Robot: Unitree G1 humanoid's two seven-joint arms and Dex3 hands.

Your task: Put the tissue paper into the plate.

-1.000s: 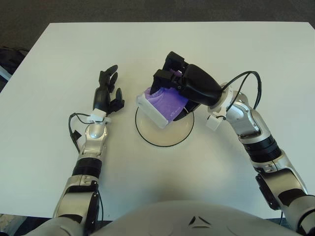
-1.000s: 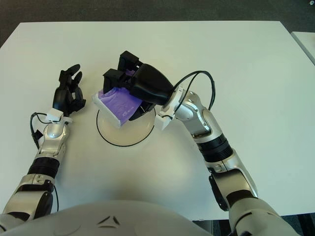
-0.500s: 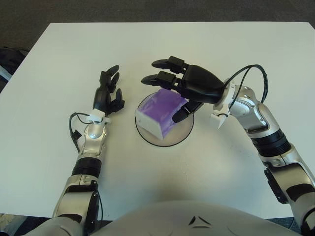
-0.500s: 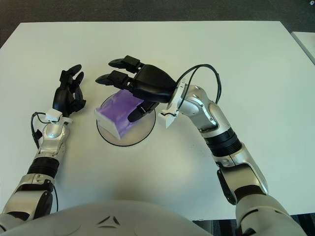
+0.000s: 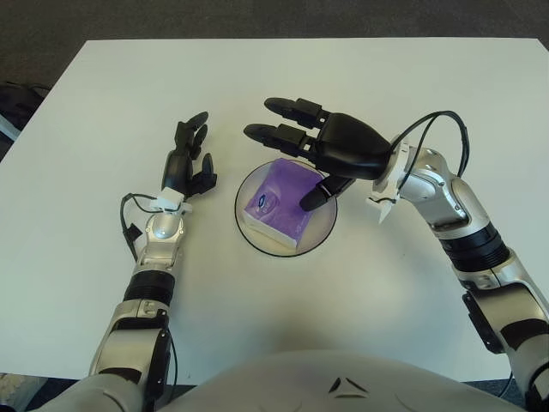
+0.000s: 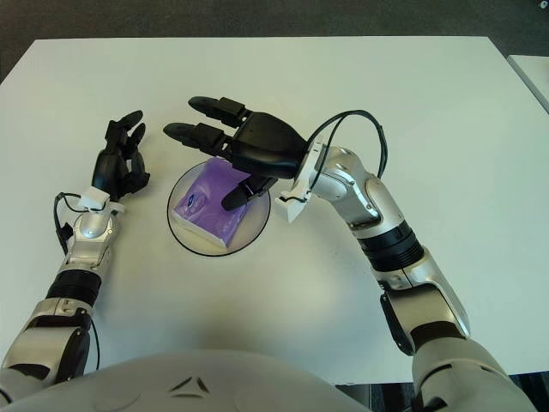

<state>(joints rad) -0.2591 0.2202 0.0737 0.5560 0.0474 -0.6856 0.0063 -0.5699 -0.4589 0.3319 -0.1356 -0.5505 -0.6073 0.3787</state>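
Observation:
A purple tissue pack (image 5: 282, 203) lies flat inside the round white plate (image 5: 324, 233) with a dark rim, near the middle of the white table. My right hand (image 5: 300, 146) hovers over the plate's far right side with its fingers spread wide, holding nothing; its thumb reaches down beside the pack's right edge. My left hand (image 5: 189, 161) shows left of the plate, fingers relaxed and apart from the pack.
The white table (image 5: 103, 94) stretches all around the plate, with dark floor beyond its far and left edges. A black cable (image 5: 429, 129) loops over my right wrist.
My right hand let go of the tissue pack and spread its fingers. The pack dropped from a tilt on the plate's left rim to lying flat in the plate.

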